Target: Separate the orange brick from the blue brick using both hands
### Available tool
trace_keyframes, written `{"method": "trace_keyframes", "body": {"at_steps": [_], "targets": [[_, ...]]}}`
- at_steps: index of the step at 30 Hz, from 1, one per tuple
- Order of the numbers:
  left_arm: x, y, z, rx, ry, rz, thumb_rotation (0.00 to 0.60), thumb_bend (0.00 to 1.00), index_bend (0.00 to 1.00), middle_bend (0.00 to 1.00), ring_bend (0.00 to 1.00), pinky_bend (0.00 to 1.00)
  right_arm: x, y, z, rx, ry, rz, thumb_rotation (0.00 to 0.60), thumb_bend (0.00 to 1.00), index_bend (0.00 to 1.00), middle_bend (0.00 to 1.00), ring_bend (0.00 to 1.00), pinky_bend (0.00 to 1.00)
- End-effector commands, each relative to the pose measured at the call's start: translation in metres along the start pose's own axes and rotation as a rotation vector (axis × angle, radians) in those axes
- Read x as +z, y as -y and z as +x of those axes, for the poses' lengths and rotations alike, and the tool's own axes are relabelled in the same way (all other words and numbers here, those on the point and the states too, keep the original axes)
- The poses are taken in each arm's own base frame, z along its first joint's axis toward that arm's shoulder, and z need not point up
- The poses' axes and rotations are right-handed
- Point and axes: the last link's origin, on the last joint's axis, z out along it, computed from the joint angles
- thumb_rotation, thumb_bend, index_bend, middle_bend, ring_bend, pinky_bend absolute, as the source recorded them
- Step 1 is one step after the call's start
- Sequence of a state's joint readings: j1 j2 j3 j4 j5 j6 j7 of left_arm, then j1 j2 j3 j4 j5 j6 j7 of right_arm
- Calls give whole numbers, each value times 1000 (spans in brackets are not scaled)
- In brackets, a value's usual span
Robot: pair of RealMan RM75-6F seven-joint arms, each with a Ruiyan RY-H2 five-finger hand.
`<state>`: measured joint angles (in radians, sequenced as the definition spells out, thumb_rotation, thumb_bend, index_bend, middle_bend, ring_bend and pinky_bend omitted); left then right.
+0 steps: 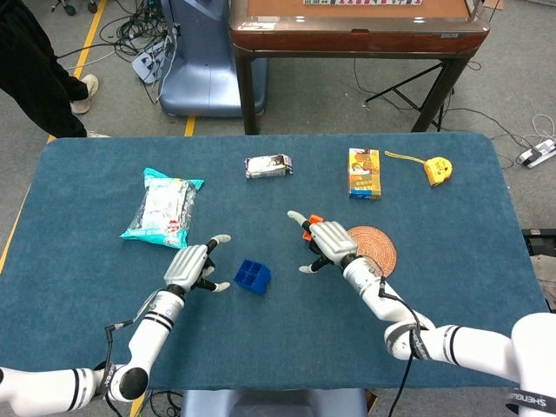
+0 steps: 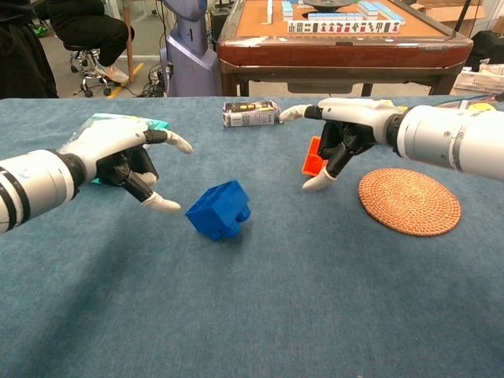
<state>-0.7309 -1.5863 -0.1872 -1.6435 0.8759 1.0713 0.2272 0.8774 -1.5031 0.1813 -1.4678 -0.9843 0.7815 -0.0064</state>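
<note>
The blue brick (image 1: 252, 276) (image 2: 219, 210) lies tipped on the blue table cloth, its hollow underside showing in the head view. My left hand (image 1: 193, 265) (image 2: 126, 153) hovers just left of it with fingers spread, not touching it. The orange brick (image 1: 309, 228) (image 2: 313, 156) sits apart to the right, low at the table and partly hidden behind my right hand (image 1: 327, 243) (image 2: 342, 130). That hand's fingers are spread wide around the brick without gripping it. A clear gap separates the two bricks.
A woven coaster (image 1: 380, 249) (image 2: 409, 201) lies right of my right hand. A snack bag (image 1: 162, 207), a small packet (image 1: 268, 165), a yellow box (image 1: 364, 173) and a tape measure (image 1: 437, 168) lie farther back. A wooden table stands beyond the far edge.
</note>
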Motion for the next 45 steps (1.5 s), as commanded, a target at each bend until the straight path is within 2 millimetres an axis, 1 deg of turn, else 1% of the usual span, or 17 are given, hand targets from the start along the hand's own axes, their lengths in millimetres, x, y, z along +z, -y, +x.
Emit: {"method": "trace_keyframes", "body": {"at_steps": [1,2,4,6,7,8,10,13,16,19,22,24,27,33,37,40,45], "targets": [[-12,6,14,51,-36,1,600,9,171,1000,985,1000,-13,-7,12,-20,-35,-8,600,0,17,961,857,987],[-17,8,18,65,-47,5,600,9,169,1000,958,1000,-17,-9,15,-30,-43,-12,600,0,26,939,837,976],[-26,17,28,94,-76,26,600,10,162,963,876,1000,-29,-16,22,-60,-58,-26,600,0,101,842,759,919],[-36,26,36,128,-99,53,600,11,159,829,778,998,-40,-22,27,-93,-68,-40,600,0,160,736,680,857],[-42,32,42,157,-115,68,600,11,159,728,712,983,-47,-27,31,-116,-75,-51,600,0,170,681,643,825],[-47,37,46,180,-129,79,600,11,159,616,632,944,-53,-31,34,-131,-83,-60,600,0,179,625,606,791],[-58,51,56,231,-169,104,600,11,159,492,531,865,-66,-40,39,-165,-106,-84,600,0,189,563,557,744],[-76,72,70,293,-226,148,600,11,181,384,414,745,-85,-57,41,-196,-150,-123,600,0,206,499,498,666],[-94,97,81,343,-284,194,600,11,226,363,354,676,-107,-77,41,-220,-180,-169,600,0,211,456,452,567],[-112,119,90,340,-312,246,600,11,261,353,310,610,-129,-95,41,-246,-212,-213,600,0,217,439,431,484],[-129,137,97,381,-316,284,600,11,280,352,296,564,-152,-108,43,-253,-252,-258,600,0,219,439,429,466],[-141,147,102,418,-315,310,600,11,282,351,294,555,-169,-115,43,-256,-273,-288,600,0,219,439,429,466],[-158,158,107,425,-313,359,600,11,287,351,294,547,-192,-124,43,-268,-289,-331,600,0,219,439,428,465],[-186,167,115,450,-318,403,600,11,298,351,294,545,-232,-136,42,-294,-316,-413,600,0,219,439,427,465],[-201,172,115,502,-315,411,600,10,303,351,294,543,-250,-139,39,-287,-331,-444,600,0,219,439,427,465],[-209,176,112,492,-318,430,600,11,303,351,294,543,-259,-140,38,-286,-337,-458,600,0,219,439,427,465],[-214,176,108,487,-319,432,600,11,303,351,294,543,-264,-143,39,-287,-353,-463,600,0,219,439,427,465]]}}
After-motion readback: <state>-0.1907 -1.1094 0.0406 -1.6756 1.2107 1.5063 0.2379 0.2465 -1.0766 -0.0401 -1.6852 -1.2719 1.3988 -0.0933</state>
